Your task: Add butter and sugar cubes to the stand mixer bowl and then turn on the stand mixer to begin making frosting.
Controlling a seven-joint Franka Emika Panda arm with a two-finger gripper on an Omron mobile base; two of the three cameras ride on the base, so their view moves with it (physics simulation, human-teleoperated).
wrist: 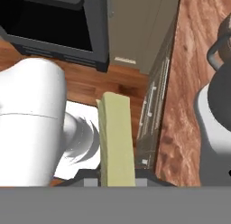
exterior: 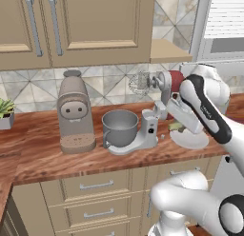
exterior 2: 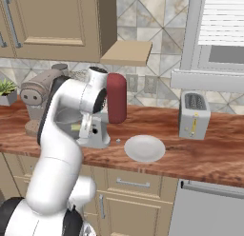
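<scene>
My gripper [wrist: 116,173] is shut on a pale yellow stick of butter [wrist: 115,137], which stands up between the fingers. In the left base view the gripper [exterior: 175,124] hangs in front of the counter, nearer the camera than the stand mixer's grey column [exterior: 150,128] and the white plate [exterior: 190,141]. The butter [exterior: 177,127] shows as a yellowish bit under the hand. The stand mixer's dark red head [exterior: 174,81] is tilted back, with the whisk [exterior: 140,83] raised. The grey stand mixer bowl [exterior: 119,126] sits on the base, left of the gripper. A small white cube [exterior 2: 118,140] lies beside the base.
A beige coffee machine [exterior: 74,111] stands left of the bowl, with a potted plant [exterior: 5,113] at the far left. A silver toaster [exterior 2: 194,115] stands right of the plate [exterior 2: 144,148]. Wall cabinets hang overhead. The counter's front edge and drawers lie below my hand.
</scene>
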